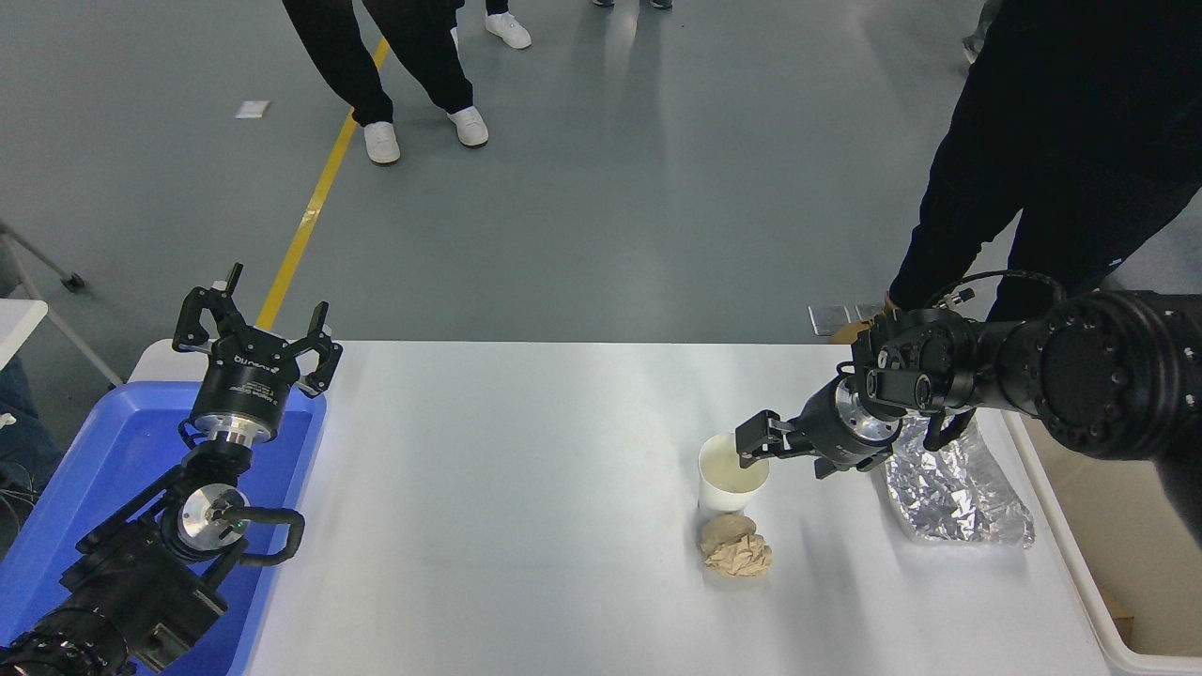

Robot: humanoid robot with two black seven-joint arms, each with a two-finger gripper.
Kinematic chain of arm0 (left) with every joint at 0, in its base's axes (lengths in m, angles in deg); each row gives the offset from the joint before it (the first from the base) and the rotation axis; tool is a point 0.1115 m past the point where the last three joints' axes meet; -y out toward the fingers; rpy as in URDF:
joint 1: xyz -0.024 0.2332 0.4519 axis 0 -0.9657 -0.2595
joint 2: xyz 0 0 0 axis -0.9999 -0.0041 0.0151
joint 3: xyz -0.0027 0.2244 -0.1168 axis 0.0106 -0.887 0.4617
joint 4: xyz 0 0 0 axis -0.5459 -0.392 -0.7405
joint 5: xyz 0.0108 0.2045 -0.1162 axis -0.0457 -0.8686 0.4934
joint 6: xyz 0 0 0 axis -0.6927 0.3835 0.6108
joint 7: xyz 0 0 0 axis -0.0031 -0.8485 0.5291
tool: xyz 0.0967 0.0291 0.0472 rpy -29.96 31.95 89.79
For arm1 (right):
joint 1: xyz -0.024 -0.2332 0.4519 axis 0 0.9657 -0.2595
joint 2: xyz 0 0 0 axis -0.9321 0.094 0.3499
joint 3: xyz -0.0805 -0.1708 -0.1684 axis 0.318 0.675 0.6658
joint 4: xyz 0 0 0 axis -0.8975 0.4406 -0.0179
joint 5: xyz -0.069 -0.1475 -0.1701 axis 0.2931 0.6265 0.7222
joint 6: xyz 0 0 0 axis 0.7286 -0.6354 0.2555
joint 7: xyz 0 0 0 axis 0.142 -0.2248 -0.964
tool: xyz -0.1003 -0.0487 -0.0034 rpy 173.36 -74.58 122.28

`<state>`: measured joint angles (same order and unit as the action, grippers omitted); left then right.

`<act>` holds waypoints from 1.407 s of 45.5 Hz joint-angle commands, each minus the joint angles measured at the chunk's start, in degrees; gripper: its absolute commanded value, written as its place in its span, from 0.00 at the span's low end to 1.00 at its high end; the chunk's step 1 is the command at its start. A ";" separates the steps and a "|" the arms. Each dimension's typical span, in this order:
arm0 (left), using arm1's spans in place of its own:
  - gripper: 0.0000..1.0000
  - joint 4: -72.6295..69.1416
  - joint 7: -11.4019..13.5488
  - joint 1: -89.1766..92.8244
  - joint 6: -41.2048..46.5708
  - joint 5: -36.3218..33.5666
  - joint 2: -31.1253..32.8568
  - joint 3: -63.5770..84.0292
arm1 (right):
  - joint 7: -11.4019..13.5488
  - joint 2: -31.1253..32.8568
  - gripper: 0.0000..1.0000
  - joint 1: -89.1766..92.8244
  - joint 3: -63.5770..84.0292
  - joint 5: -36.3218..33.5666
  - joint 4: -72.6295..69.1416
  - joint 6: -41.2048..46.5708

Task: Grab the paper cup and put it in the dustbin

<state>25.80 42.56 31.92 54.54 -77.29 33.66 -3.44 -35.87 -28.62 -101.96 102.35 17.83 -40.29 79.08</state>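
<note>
Nearest the camera, at lower left, the left arm is parked over the blue tub (113, 469), w/ the left gripper (255, 329) raised above the tub's far end; its fingers (321, 343) are spread wide and nothing is held. The tub sits at the table's left edge. At lower right, part of the dustbin (1108, 638) is seen: a cream-white rim along the table's right edge, beige inside, only its far part hidden behind the right arm.

On the white table (488, 526), right of centre, a crumpled brown paper ball (735, 546) lies just in front of the paper cup (731, 474), touching it or nearly so; which cannot be told. The cup stands upright, mouth open upward, cream inside visible. To the right, a crinkled silver foil tray (958, 493) lies between the cup and the dustbin, its far end partly covered by the arm.

The right arm comes in from the right edge, low over the foil tray, w/ the right gripper (765, 441) at the cup's far-right rim. One finger is seen at or just over the rim; the other is well apart from it, so the fingers are spread and the cup is not gripped. The cup rests on the table.

Beyond the table, a person in black (1052, 141) stands at the far right, close to the table's corner. Farther off, at top left, legs in dark trousers and white shoes (423, 131) are seen beside a yellow floor line (310, 216).
</note>
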 commanded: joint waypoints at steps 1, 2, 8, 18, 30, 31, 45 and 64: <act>0.98 -0.04 0.00 0.00 0.00 0.01 0.00 0.01 | -0.09 -0.01 0.77 1.96 0.03 0.34 1.27 -1.34; 0.98 -0.04 0.00 0.00 0.00 0.01 0.00 0.01 | -0.09 -0.01 0.68 1.88 0.03 0.43 1.19 -1.43; 0.98 0.05 0.00 0.00 0.00 0.01 0.00 0.01 | -0.35 -0.01 0.30 1.17 0.82 1.65 1.10 -1.34; 0.98 0.05 0.00 0.00 0.00 0.01 0.00 0.01 | -0.79 -0.01 0.00 0.65 0.30 2.19 0.84 -1.26; 0.98 -0.04 0.00 0.00 0.00 0.01 0.00 0.01 | -1.58 -0.01 0.00 -0.06 0.30 2.19 0.40 -0.73; 0.98 -0.04 0.00 0.00 0.00 0.01 0.00 0.01 | -1.84 -0.01 0.00 -0.06 0.30 2.27 0.40 -0.73; 0.98 0.05 0.00 0.00 0.00 0.01 0.00 0.01 | -2.20 -0.01 0.00 -4.27 0.65 2.19 -0.39 -0.38; 0.98 -0.04 0.00 0.00 0.00 0.01 0.00 0.01 | -3.43 4.73 0.00 -23.52 -0.41 2.19 -4.97 9.55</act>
<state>25.81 42.56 31.92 54.53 -77.28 33.66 -3.43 -38.66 -27.45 -115.79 102.23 19.95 -43.47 83.04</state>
